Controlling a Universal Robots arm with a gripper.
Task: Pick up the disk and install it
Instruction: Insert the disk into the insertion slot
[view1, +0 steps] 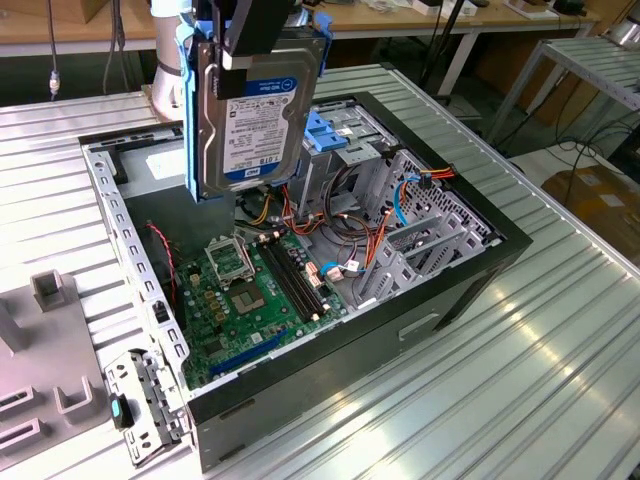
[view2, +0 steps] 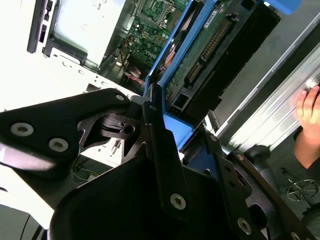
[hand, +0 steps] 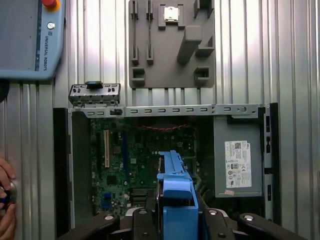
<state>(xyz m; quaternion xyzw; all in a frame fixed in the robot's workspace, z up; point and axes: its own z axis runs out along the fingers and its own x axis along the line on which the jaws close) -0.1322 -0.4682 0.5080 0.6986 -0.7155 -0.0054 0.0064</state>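
The disk (view1: 250, 110), a silver hard drive with a white and blue label and blue side rails, hangs upright above the open computer case (view1: 470, 285). My gripper (view1: 256, 38) is shut on its upper end. In the second wrist view the black fingers (view2: 160, 150) clamp the blue rail, and the disk's circuit-board side (view2: 210, 55) faces sideways. In the first wrist view the blue rail (hand: 175, 192) sits between the gripper links over the motherboard (hand: 130, 165). The disk hovers beside the upright metal drive cage with a blue handle (view1: 330, 135).
Inside the case are the motherboard (view1: 250, 290), coloured cables (view1: 350, 230) and a grey power supply (hand: 237, 162). A grey fixture plate (hand: 172, 42) and a loose metal bracket (view1: 145, 405) lie on the ribbed table. A teach pendant (hand: 30, 40) and a person's hand (view2: 307, 107) are nearby.
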